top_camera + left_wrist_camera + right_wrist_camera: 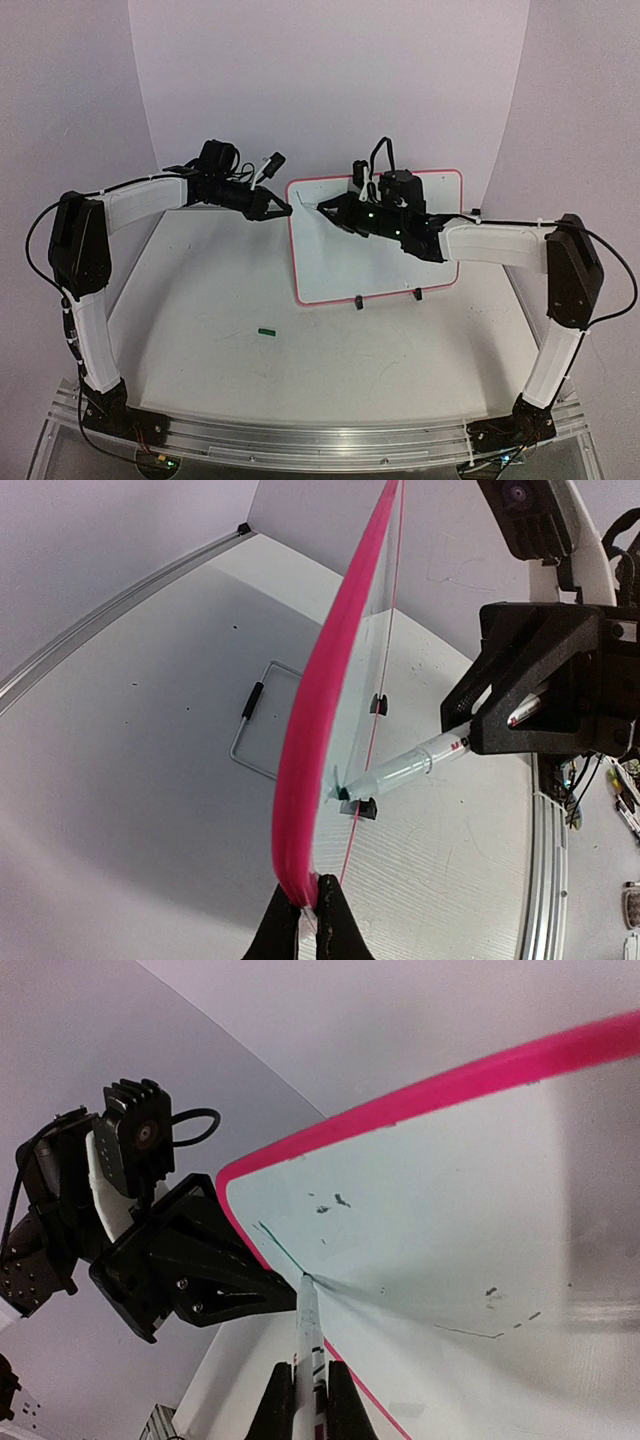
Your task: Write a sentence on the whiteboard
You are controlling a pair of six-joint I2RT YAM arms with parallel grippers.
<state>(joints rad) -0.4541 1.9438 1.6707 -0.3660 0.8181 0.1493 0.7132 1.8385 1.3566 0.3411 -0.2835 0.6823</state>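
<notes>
Right jaws: clamped on the marker (307,1332), its tip touching the whiteboard (340,265) near the upper left corner.
Left jaws: pinched narrow on the red left edge, bracing it.
Whiteboard: upright on its clip feet (359,300), right of centre.
Sentence (282,1252): barely begun, one thin green stroke.
Doing it well: I'd press lightly, write small, and let my left grip take the push.
Surface (200,300): white; a small green cap (266,330) lies well apart from the whiteboard.
Room: pale lilac backdrop (330,80).
</notes>
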